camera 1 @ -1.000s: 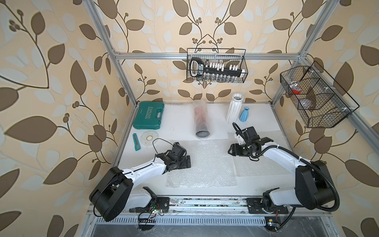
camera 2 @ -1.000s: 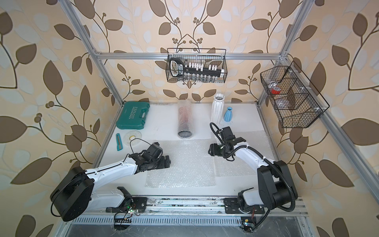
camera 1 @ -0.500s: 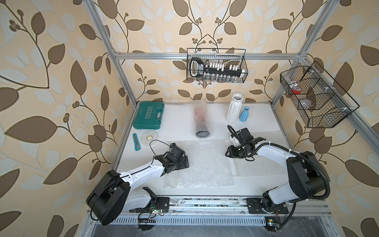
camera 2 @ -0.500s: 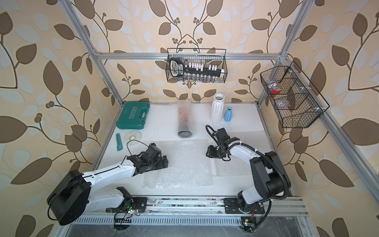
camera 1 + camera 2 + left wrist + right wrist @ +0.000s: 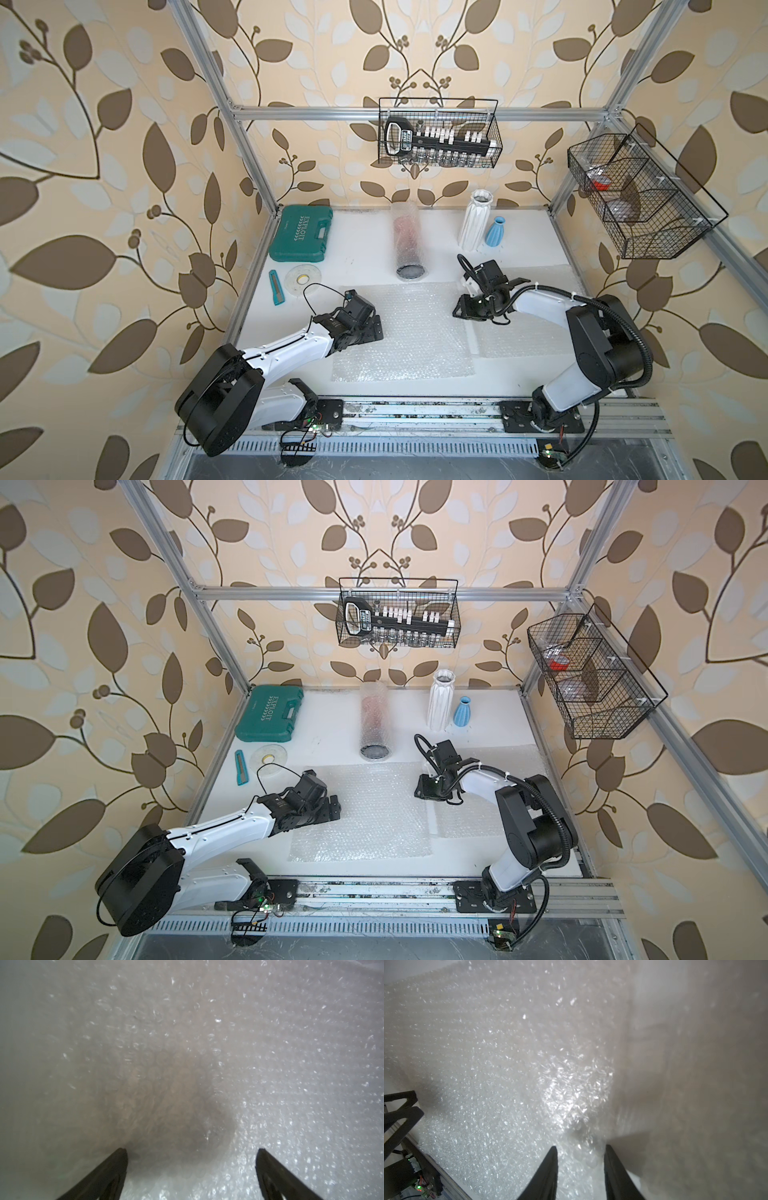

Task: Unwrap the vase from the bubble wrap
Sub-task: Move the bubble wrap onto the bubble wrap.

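bubble wrap (image 5: pixel 415 328): 2 flat sheets side by side on the worktop (image 5: pixel 361 257), plus a rolled tube (image 5: pixel 406 241) with something reddish inside, lying behind them | left tool (image 5: pixel 191 1150): jaws wide apart, holding nothing, over the middle sheet's left edge | right tool (image 5: pixel 581 1146): jaws part-way apart with a narrow gap, tips down where the 2 sheets meet

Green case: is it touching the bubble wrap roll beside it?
Apart. In both top views, bare table shows between the green case and the bubble wrap roll.
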You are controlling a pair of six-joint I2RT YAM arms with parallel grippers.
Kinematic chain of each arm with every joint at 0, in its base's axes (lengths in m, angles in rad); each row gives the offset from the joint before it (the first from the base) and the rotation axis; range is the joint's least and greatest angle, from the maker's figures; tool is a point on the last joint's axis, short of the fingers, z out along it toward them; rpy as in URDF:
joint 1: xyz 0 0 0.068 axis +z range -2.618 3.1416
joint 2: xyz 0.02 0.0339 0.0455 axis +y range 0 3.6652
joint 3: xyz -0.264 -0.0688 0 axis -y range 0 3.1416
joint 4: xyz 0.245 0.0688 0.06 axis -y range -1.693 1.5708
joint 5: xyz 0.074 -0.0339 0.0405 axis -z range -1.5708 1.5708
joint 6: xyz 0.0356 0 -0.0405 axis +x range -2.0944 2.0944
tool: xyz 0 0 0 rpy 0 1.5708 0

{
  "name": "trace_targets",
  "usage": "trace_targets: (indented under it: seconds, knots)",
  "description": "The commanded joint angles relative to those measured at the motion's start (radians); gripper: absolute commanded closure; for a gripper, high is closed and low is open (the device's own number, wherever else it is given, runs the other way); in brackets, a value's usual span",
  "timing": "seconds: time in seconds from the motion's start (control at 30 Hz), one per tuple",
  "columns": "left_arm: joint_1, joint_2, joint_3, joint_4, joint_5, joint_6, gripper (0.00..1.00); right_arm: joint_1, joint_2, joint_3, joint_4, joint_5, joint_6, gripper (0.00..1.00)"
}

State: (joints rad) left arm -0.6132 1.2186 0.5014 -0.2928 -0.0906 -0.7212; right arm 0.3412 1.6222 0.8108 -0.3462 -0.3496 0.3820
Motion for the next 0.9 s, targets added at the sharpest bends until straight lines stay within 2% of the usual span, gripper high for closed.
trace_targets:
  seconds: [0.0,0.2,0.4,0.63,0.87]
  knots:
    - [0.015,0.021,-0.012,-0.067,0.015,-0.003,0.04,0.011,0.049,-0.002,-0.006,-0.04,0.007,0.72]
    - [0.014,0.007,-0.009,-0.047,0.068,0.016,0.05,0.011,0.033,-0.008,0.011,-0.059,0.01,1.0]
    - [0.014,-0.113,0.065,-0.128,0.076,0.051,0.03,0.011,-0.047,0.009,-0.047,-0.024,-0.005,1.0]
    - [0.015,-0.259,0.203,-0.308,-0.038,0.112,0.01,0.011,-0.177,0.069,-0.191,0.039,-0.042,1.0]
    - [0.028,-0.318,0.365,-0.497,-0.143,0.214,0.01,-0.003,-0.292,0.164,-0.365,0.146,-0.072,1.0]
